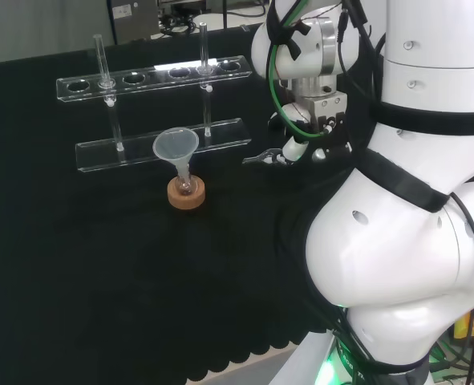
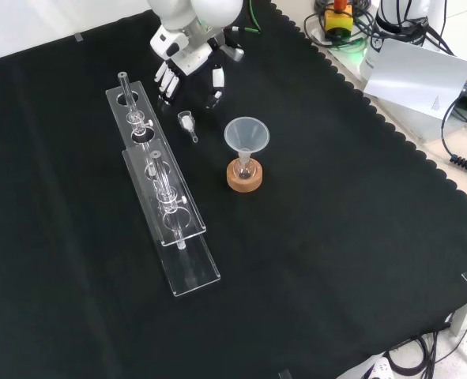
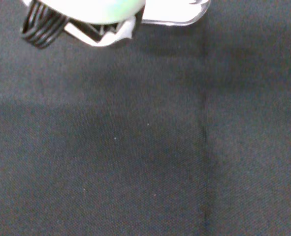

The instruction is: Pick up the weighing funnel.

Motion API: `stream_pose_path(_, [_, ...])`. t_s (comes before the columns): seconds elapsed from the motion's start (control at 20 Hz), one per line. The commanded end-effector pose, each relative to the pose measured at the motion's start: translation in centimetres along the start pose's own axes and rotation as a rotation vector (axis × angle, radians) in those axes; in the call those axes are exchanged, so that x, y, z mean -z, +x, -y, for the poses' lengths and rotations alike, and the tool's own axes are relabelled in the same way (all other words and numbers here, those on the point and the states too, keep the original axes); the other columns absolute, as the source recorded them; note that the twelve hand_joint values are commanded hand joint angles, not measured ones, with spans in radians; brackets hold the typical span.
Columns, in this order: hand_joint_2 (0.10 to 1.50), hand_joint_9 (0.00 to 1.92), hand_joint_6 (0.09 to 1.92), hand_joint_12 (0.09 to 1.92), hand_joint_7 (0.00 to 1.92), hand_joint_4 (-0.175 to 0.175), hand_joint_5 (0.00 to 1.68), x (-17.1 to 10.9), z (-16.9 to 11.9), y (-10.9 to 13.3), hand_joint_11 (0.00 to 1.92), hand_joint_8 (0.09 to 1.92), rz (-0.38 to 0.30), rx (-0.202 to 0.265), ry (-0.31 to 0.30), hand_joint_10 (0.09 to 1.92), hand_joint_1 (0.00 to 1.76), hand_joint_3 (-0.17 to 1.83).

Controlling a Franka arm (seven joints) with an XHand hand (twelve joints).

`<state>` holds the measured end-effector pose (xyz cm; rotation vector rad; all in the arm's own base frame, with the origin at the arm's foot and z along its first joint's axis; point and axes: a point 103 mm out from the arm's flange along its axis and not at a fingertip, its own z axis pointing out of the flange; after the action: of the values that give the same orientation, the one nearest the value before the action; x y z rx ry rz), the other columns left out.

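Rack [image 2: 163, 207]: stood left in the front view.
Weighing funnel [image 2: 187, 125]: lay on the tabletop [image 2: 336, 237] between the rack and the funnel [image 2: 246, 134].
Robot hand [image 2: 184, 59]: hung just beyond it, released, empty.
Approach: probably descend straight, pinch the scoop body, clear both neighbours.

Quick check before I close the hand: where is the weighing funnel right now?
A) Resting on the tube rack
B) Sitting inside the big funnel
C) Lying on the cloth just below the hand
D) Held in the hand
C: in the front view the weighing funnel lies on the black cloth under the open hand, between the tube rack and the funnel, with no finger curled round it.
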<state>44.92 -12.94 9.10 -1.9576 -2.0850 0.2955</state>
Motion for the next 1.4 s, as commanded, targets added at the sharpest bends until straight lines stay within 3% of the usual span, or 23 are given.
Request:
stream_pose_path(0.05, [0.59, 0.64, 0.09, 1.32, 0.45, -0.048, 0.53, -0.6, -0.9, 0.4, 0.39, 0.69, 0.017, -0.001, 0.008, 0.58, 0.96, 0.68])
stream_pose_path(1.4, [0.59, 0.68, 0.18, 1.30, 0.54, -0.029, 0.66, -1.9, -2.0, 0.4, 0.41, 0.67, 0.059, -0.014, -0.002, 0.54, 0.98, 0.69])
